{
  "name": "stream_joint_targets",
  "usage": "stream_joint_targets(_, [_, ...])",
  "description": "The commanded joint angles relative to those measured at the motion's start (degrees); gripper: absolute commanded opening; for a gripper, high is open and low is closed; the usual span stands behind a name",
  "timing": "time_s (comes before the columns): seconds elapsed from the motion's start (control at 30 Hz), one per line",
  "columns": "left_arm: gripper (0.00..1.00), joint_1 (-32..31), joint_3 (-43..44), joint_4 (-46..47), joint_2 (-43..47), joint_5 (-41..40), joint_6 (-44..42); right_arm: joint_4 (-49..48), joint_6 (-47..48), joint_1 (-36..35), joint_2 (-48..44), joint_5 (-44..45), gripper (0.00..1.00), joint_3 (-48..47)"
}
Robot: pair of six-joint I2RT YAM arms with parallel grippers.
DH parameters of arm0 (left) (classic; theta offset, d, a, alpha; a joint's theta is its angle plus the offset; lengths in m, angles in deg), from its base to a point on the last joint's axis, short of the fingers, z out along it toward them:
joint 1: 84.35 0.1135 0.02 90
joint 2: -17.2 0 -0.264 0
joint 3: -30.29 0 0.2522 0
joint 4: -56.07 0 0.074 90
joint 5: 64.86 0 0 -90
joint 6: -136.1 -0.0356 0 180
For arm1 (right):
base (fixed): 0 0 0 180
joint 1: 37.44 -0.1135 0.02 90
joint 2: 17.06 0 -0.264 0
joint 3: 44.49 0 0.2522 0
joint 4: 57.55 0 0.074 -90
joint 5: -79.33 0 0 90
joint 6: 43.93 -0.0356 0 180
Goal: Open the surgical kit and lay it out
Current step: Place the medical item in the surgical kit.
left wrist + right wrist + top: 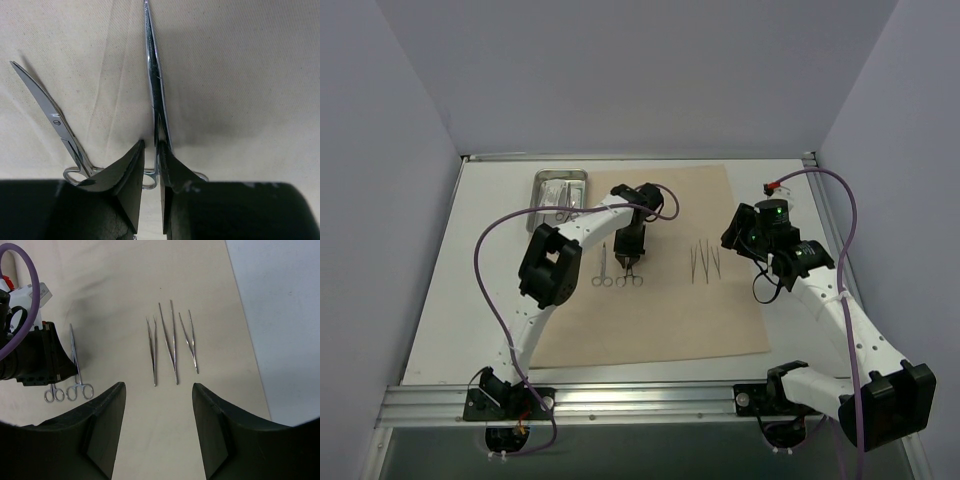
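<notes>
The beige cloth wrap [660, 320] lies spread flat as a large sheet. On it lie curved scissors [52, 117] and straight scissor-handled forceps [155, 85], side by side. My left gripper [151, 145] stands low over their handles, slightly open. The forceps' shank rests against the right finger's inner face, with a gap to the other finger. Three thin tweezers [172, 340] lie in a row to the right. My right gripper [158, 386] hovers open above bare cloth just short of them. The small steel tray [538, 185] sits at the back left with items inside.
A purple cable [485, 270] loops off the left arm over the white table on the left. Grey walls close in the table on three sides. The right arm's cable [845, 215] arcs along the right edge.
</notes>
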Motion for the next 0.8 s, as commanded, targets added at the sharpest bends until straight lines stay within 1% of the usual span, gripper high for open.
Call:
stream_joint_targets(0.0, [0.27,0.2,-0.53,3.44,4.12,0.19,-0.28,-0.65,-0.05,0.39,0.28,0.61,0.52,-0.36])
stream_joint_targets(0.37, [0.27,0.29,-0.53,3.26,9.3,-1.31,-1.42,-2.05,0.13,0.39,2.04,-0.18,0.52,-1.68])
stream_joint_targets(0.5, [0.27,1.34,-1.06,3.26,11.06,-1.83,-1.6,-2.75,0.48,0.47,3.0,-0.18,0.52,-2.56])
stream_joint_targets(0.57, [0.27,2.83,-0.54,3.35,12.21,-3.24,-2.04,-3.28,0.74,0.39,3.79,-0.27,0.52,-3.0])
stream_joint_targets(0.67, [0.25,5.38,2.45,4.23,13.09,-5.26,-5.02,-4.16,1.01,0.47,5.29,-0.35,0.52,-3.96])
stream_joint_targets(0.7, [0.25,7.65,4.54,4.58,13.18,-5.26,-7.2,-4.42,1.18,0.39,6.34,-0.62,0.52,-4.14])
stream_joint_targets(0.73, [0.24,8.8,5.61,4.76,13.35,-5.09,-8.53,-4.86,1.27,0.39,6.87,-0.71,0.52,-4.58])
stream_joint_targets(0.77, [0.24,10.03,6.75,5.19,13.53,-4.48,-11.59,-5.65,1.45,0.47,7.48,-0.71,0.52,-4.75])
